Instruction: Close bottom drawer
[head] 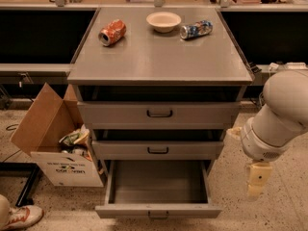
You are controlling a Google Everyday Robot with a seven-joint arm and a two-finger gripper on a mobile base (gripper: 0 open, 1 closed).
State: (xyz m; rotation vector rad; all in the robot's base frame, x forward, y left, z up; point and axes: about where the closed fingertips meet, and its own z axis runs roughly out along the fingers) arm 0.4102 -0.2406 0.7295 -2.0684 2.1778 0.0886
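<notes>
Nothing done yet: bottom drawer (159, 210) wide open; hand (255, 182) hangs beyond bench (159, 57) right edge, apparently not touching; it's open and empty.

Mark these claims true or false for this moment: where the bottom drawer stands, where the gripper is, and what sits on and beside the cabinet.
1. The bottom drawer is pulled out, its tray empty. True.
2. The gripper touches that drawer. False: it hangs apart from it, at the picture's right of the cabinet.
3. A bowl sits between an orange can and a blue can, both lying down, on the cabinet. True.
4. The cardboard box stands at the picture's right. False: it stands at the cabinet's left.
</notes>
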